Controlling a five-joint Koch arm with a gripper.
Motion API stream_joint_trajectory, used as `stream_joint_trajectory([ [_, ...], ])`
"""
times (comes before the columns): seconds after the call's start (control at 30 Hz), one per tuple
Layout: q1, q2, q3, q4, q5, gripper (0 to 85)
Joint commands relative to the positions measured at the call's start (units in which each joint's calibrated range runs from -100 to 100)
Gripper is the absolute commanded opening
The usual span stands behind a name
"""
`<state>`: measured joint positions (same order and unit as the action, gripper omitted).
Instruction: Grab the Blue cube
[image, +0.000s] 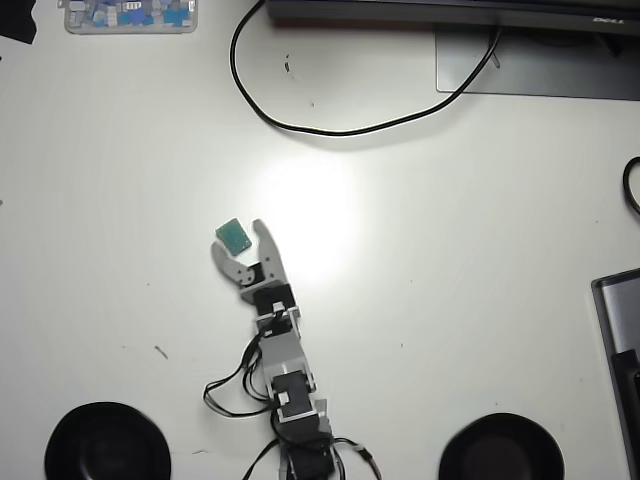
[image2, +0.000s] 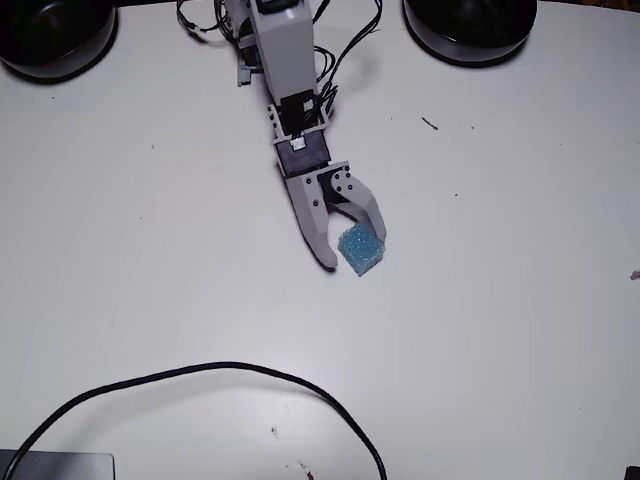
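Note:
The Blue cube (image: 234, 236) (image2: 360, 250) is a small teal-blue block lying on the white table (image: 450, 250) left of centre in the overhead view. My gripper (image: 237, 238) (image2: 353, 252) reaches out low over the table with the cube between its fingertips. In the fixed view the long straight finger (image2: 318, 232) stands just off the cube's left side and the curved finger (image2: 368, 212) presses on its upper right edge. The jaws are around the cube but not yet closed on it, whose far corner sticks out past the tips.
Two black bowls (image: 107, 440) (image: 500, 448) flank the arm's base. A black cable (image: 300, 125) loops across the far side. A clear plastic tray (image: 130, 15) of small pieces sits in the far corner, a dark stand (image: 540, 65) at the back, and a dark device (image: 620, 340) at the right edge.

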<state>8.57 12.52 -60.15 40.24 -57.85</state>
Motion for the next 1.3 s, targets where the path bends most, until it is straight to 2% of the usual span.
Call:
stream_joint_trajectory([
  [0.0, -0.88, -0.26, 1.03, 0.31, -0.15, 37.8],
  [0.23, 0.00, -1.16, 0.48, -0.26, -1.03, 37.8],
  [0.43, 0.68, -1.81, -0.99, 0.14, -1.47, 6.1],
  [0.47, 0.73, -1.81, -0.99, 0.23, -1.47, 3.8],
  [0.9, 1.86, -14.07, -3.46, -0.50, -1.22, 3.8],
  [1.0, 4.05, -18.45, -3.64, -1.86, -0.68, 3.8],
  [1.1, 8.30, -25.29, -3.36, -5.54, 0.59, 3.7],
  [1.27, 11.43, -34.07, -2.63, -10.99, 1.61, 3.7],
])
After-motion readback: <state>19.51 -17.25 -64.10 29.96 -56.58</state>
